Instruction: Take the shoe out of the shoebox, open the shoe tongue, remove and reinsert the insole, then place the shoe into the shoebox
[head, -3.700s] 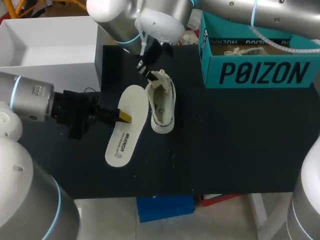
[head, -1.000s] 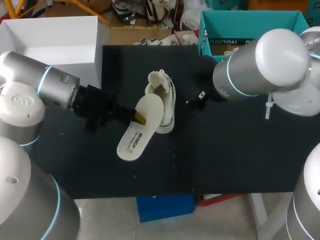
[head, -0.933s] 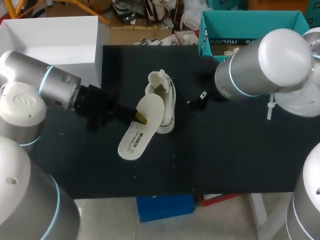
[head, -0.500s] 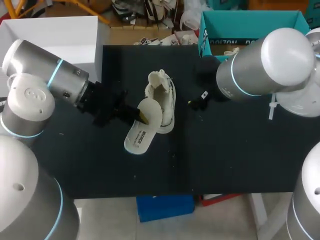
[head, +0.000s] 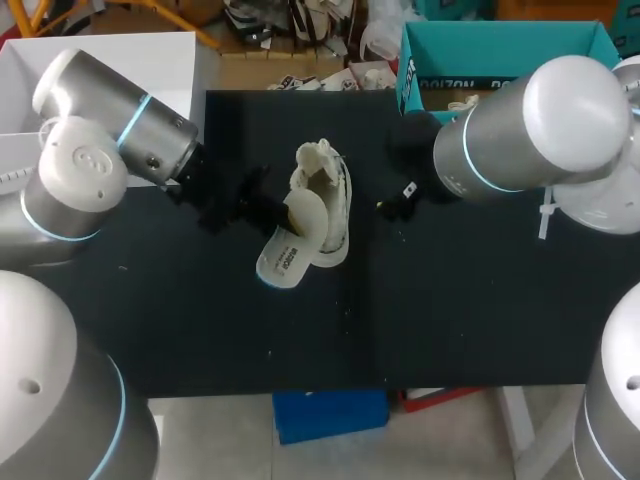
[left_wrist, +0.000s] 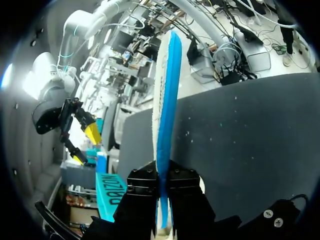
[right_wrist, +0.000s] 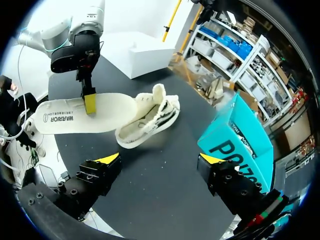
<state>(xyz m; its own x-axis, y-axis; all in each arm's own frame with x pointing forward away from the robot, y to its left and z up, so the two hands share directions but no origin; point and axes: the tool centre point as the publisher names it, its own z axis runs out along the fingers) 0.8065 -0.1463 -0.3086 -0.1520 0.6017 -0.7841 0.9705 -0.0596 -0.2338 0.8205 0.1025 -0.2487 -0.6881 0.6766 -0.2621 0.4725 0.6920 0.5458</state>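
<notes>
feeding the insole back toward the shoe

the table (head: 450, 300) carries everything. the left arm (head: 110, 130) comes in across its far left side and the right arm (head: 530, 130) hangs over its right half. the shoebox (head: 500, 40) sits at the far right corner, well apart from the work, likely so that it stays out of the way until the last step.

the shoe (right_wrist: 147, 120) rests near the middle of the table. its tongue is pulled up and its mouth faces the insole, which leaves the inside easy to reach. nothing holds it down, so it could slide if pushed.

the insole (right_wrist: 85, 117) is out of the shoe. it is lifted and tilted, with one end at the shoe's mouth and the other reaching back toward the table's near edge. that angle looks chosen so the leading end can slip inside, so i judge this to be the reinsert step, roughly midway through the task.

the left gripper (left_wrist: 162, 180) pinches the insole by its edge, fingers closed tight on both faces. the grip sits partway along it, leaving the leading end free. the right gripper (right_wrist: 160, 160) hovers just beside the shoe with its fingers spread wide and nothing between them. it seems ready to steady the shoe.
</notes>
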